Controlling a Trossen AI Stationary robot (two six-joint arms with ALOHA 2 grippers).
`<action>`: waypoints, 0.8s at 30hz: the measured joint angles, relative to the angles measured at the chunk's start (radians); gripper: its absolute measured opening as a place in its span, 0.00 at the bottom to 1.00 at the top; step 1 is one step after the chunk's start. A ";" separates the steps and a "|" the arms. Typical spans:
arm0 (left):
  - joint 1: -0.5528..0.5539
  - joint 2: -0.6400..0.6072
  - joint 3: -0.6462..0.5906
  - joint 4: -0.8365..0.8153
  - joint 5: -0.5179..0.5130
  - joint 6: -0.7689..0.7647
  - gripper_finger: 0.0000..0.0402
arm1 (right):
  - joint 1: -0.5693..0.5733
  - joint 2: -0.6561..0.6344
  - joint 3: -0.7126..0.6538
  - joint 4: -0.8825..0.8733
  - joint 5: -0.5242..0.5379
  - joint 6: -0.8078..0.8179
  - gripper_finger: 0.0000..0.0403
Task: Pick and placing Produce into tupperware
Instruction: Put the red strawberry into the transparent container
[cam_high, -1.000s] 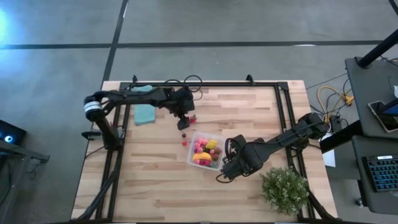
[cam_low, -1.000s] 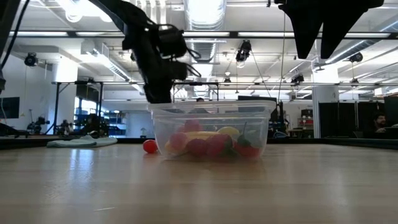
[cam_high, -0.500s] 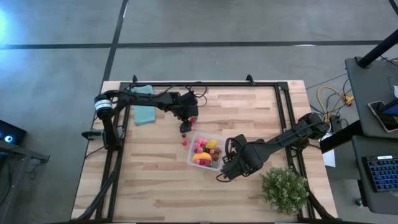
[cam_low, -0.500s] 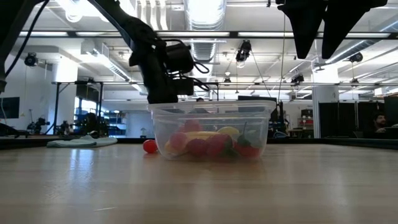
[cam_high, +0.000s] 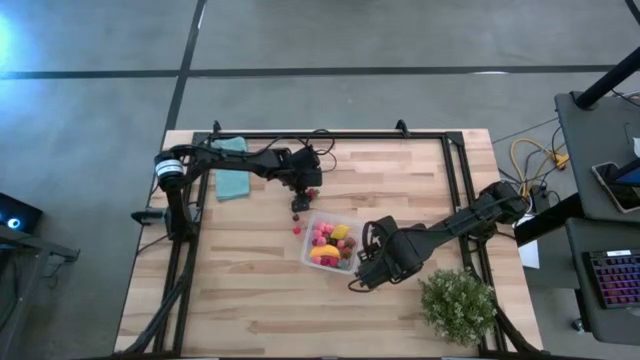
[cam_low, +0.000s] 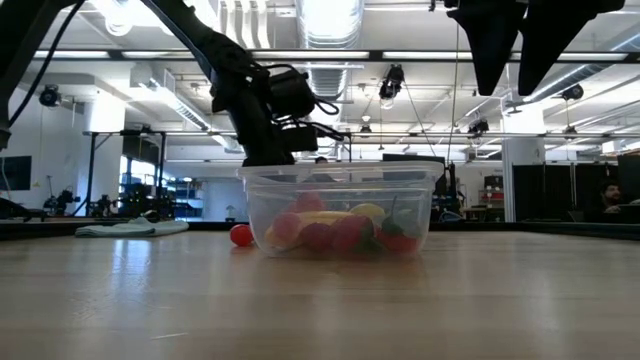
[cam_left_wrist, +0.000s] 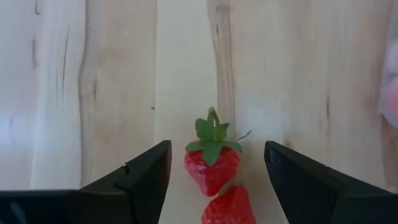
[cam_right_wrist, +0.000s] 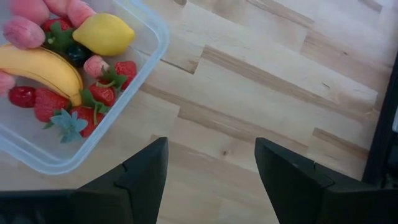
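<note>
Wooden table (cam_high: 250, 300) under both arms. Clear tupperware (cam_right_wrist: 93, 146) just off the right gripper (cam_right_wrist: 208, 171), left-finger side, loaded with produce (cam_right_wrist: 99, 34): banana, lemon, strawberries, pink pieces. Fingers there wide apart, gripping nothing. Left gripper (cam_left_wrist: 214, 171) spread wide, empty, straddling two strawberries (cam_left_wrist: 211, 167) lying on the boards between its fingertips.

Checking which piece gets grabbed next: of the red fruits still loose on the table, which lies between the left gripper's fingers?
The strawberry with the green leafy cap sits between the open left gripper fingers; a second strawberry lies closer to the wrist.
</note>
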 joint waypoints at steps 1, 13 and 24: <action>0.000 0.000 0.000 -0.001 0.000 0.008 0.60 | 0.000 0.000 -0.003 0.000 0.000 0.000 0.58; 0.001 0.000 -0.044 0.016 0.000 0.048 0.60 | 0.000 0.000 -0.034 0.002 0.000 0.000 0.58; 0.002 0.000 -0.097 0.124 -0.004 0.051 0.60 | 0.000 0.000 -0.043 0.002 -0.001 0.018 0.58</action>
